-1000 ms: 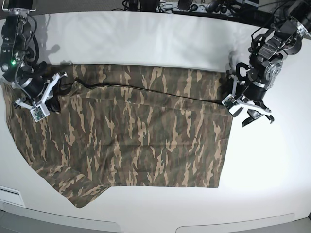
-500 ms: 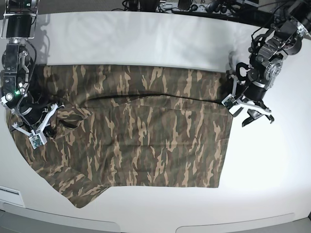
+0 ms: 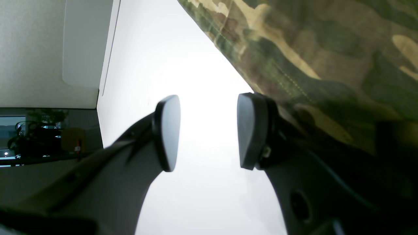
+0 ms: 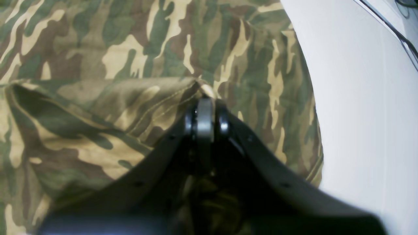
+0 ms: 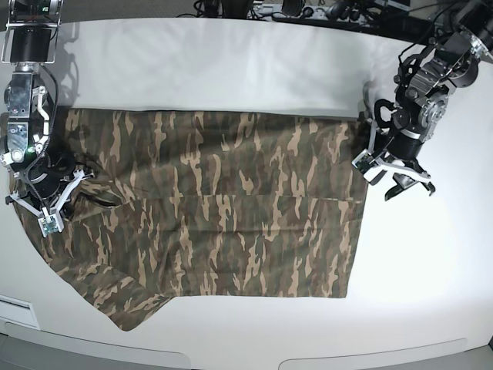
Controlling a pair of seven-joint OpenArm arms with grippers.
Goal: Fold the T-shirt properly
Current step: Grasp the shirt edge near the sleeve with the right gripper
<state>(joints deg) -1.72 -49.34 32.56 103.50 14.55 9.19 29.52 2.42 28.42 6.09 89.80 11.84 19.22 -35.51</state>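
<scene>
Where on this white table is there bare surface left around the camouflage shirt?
Bare white table runs as a wide band behind the brown, tan and green camouflage cloth T-shirt. A broad patch lies beyond the left gripper, plus a strip along the near edge. It is crowded around the right gripper, over cloth.

Setting, as we see it. White table [image 5: 231, 62]: smooth, matte top filling nearly the whole base view, brightly and evenly lit, soft shadows at upper left. Front edge [image 5: 231, 351]: curved, pale, with shallow moulded recesses along the bottom of the frame. Cables [image 5: 308, 11]: a dark tangle beyond the far edge, top centre. Plant [image 3: 36, 130]: dim, with shelving, at left in the left wrist view.
</scene>
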